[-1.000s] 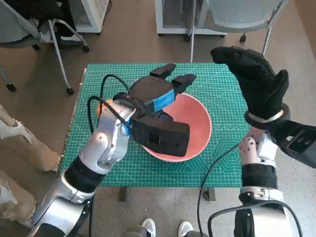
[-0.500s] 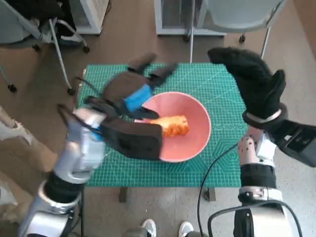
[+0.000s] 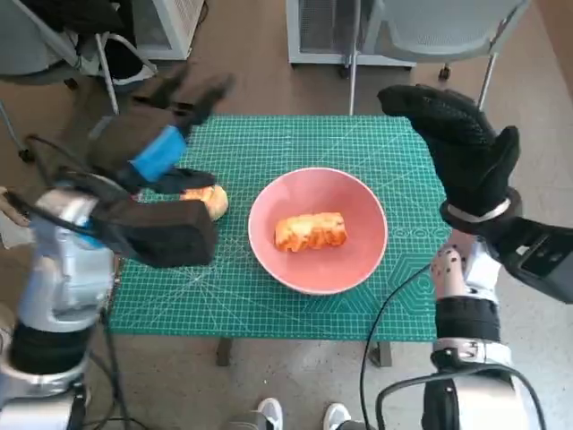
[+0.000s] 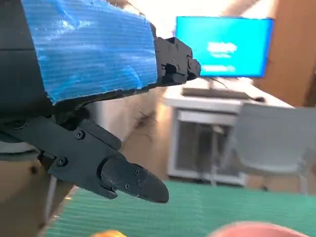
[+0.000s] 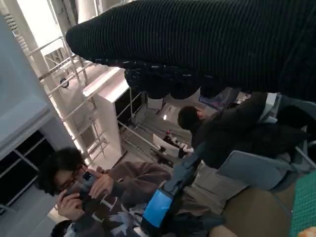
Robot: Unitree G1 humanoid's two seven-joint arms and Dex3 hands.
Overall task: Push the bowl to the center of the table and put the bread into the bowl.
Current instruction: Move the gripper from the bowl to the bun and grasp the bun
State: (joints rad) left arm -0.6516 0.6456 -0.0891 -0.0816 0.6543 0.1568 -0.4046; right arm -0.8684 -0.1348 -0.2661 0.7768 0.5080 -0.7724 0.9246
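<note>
The bread (image 3: 310,230) (long axis left-right) lies in the bowl (image 3: 358,260).

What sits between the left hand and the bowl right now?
In the head view, a second bread piece lies on the mat between the left hand and the bowl, beside the bowl, not in it.

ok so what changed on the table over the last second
The left hand swung away from over the pink bowl toward the table's left edge and holds nothing. That uncovered the bread lying in the bowl and a second piece on the green mat. The bowl and the raised right hand stayed put.
</note>
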